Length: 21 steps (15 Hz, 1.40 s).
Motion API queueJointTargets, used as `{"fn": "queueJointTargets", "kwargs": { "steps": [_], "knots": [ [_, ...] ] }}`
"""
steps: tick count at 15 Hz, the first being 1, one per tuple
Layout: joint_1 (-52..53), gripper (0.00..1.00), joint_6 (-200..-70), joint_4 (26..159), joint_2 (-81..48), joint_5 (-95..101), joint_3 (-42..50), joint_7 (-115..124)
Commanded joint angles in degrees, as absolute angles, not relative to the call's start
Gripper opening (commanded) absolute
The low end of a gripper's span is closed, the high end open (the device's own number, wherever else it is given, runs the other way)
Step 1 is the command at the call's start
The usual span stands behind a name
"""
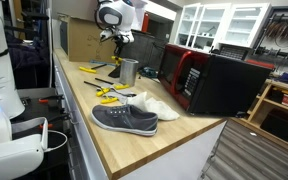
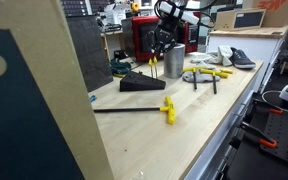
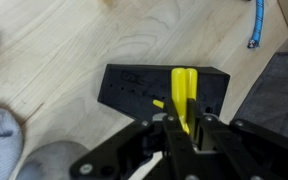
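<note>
1. Bench [image 1: 174,148]: a long wooden top. It carries every item listed below.
2. Microwave [image 1: 219,85]: a red and black unit at the back edge, well apart from my gripper.
3. Box [image 1: 79,40]: cardboard, at the far end of the bench behind the arm.
4. Shoe: a grey shoe [image 1: 124,119] lies just beside a white cloth [image 1: 154,103], both on the bench and well apart from the gripper.
5. Block [image 3: 134,85]: a black wedge lying flat on the wood. In the wrist view it sits directly under my gripper. In an exterior view [image 2: 142,83] it lies just beside the cup.
6. Cup [image 1: 129,71]: metal and upright, standing near the gripper.
7. Gripper [image 3: 184,125]: the jaws are nearly closed and clamp the yellow tool between the fingers. It hangs over the block.
8. Yellow tool [image 3: 184,90]: a narrow yellow piece held in the jaws. It points down and lies across the block in the wrist view. In an exterior view [image 2: 152,63] it hangs just beside the cup. I cannot tell whether its tip touches the block.
9. T-handle [image 2: 168,109]: a black rod with a yellow grip, lying flat and well apart from the gripper.
10. Other T-handles [image 2: 209,73]: yellow-handled, lying between the cup and the shoe.
11. Cable [image 3: 256,25]: blue, at the edge of the wrist view.
</note>
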State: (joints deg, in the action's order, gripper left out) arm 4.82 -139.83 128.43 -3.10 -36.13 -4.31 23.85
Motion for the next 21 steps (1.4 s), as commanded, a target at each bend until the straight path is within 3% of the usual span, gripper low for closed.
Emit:
{"fn": "queueJointTargets", "kwargs": {
  "steps": [1,21],
  "knots": [
    [5.09,0.04,-141.06,129.08,-3.14,-37.45,-4.85,22.69],
    [5.49,0.04,-153.19,133.36,-2.49,-36.90,-5.14,26.05]
  ]
}}
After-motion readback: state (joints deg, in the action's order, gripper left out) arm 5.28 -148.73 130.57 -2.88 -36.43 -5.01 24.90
